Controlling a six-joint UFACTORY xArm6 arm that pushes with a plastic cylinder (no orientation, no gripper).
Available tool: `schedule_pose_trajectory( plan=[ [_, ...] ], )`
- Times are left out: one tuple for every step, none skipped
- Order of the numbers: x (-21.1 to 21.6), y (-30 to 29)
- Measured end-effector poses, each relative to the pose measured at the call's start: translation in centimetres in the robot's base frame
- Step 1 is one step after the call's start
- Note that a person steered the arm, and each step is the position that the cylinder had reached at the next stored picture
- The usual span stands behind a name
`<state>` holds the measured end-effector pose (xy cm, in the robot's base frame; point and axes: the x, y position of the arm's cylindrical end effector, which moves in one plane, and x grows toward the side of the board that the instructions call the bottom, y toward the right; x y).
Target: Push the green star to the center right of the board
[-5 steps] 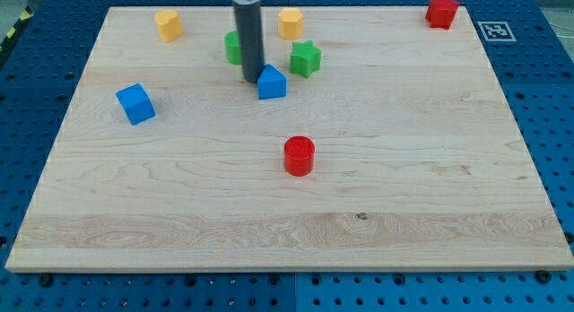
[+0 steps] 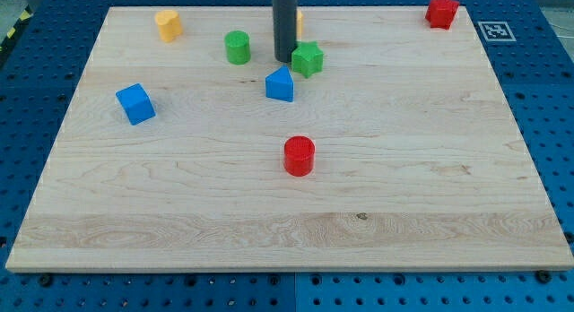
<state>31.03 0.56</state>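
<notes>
Green star (image 2: 307, 58) sits near the board's (image 2: 430, 169) top centre. My tip (image 2: 285, 60) touches its left side, placed there to drive it rightward. No jaws exist; the rod only pushes.

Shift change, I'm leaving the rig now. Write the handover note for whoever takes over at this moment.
Tip: my tip is down on the board, at the left side of the green star, close enough to look in contact.
Job's block: the green star sits near the view's top, about mid-width, with the blue block just below-left of it.
Also nearby: a yellow block is mostly hidden behind the rod; the green cylinder is to the left.
Done: tip is lined up for a rightward push.
Left: the whole push; the star is not yet at center right.
</notes>
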Motion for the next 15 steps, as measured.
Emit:
schedule_pose_trajectory(
  plan=[
    [0.3,1.9],
    [0.8,3.3],
    [1.3,5.0],
    [2.2,6.3],
    [3.3,7.2],
    [4.2,8.3],
    [4.8,9.7],
    [5.5,11.1],
    [6.8,11.1],
    [6.9,12.3],
    [6.9,13.9],
    [6.9,15.5],
    [6.9,17.0],
    [6.9,18.4],
    [6.9,18.8]
  ],
)
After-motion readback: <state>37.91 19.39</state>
